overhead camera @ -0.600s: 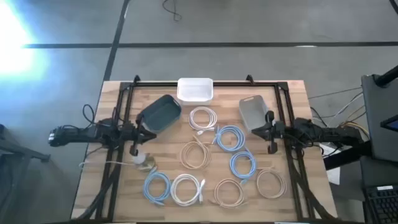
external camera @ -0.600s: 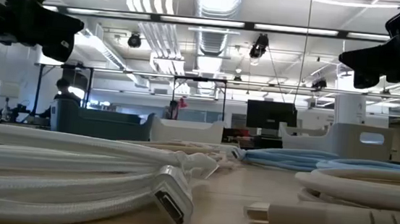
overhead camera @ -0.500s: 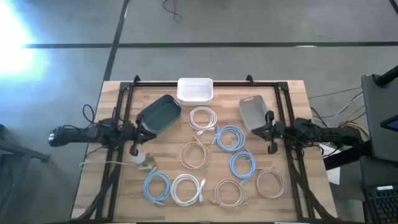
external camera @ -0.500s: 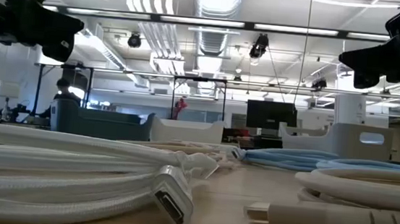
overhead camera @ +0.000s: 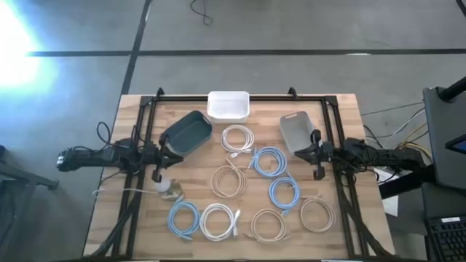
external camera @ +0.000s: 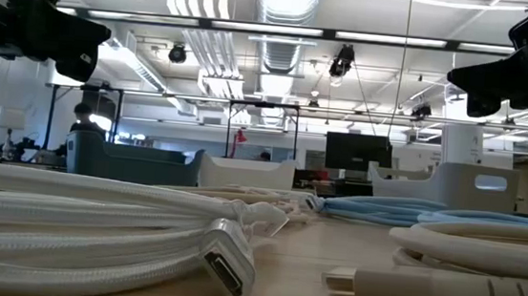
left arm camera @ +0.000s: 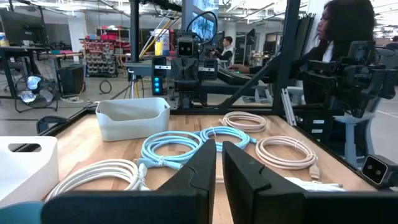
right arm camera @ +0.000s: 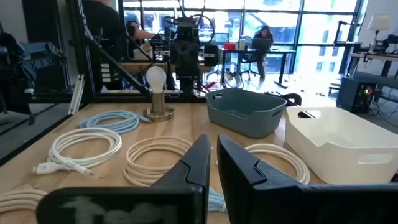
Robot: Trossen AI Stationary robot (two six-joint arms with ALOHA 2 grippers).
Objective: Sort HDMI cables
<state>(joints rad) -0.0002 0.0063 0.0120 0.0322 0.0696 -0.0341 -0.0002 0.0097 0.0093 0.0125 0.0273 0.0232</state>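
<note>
High view: wooden tabletop (overhead camera: 342, 218) carrying three bins at the far side: dark (overhead camera: 188, 132), white (overhead camera: 228, 105), grey (overhead camera: 296, 132). Eight coiled cables (overhead camera: 238, 180) spread mid-tabletop to near edge, all loose, none binned; blue, white and beige mixed. Left pincer (overhead camera: 157, 156) parked by dark bin, nearly closed, empty. Right pincer (overhead camera: 315, 154) beside grey bin, likewise near-shut, empty. Recommended: open wide, take one coil by its rim, keep one colour per bin.

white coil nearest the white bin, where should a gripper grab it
Judging by the high view, the white coil lies flat, so come straight down and pinch one side of the ring, away from the plug end trailing toward the blue coil.
</note>
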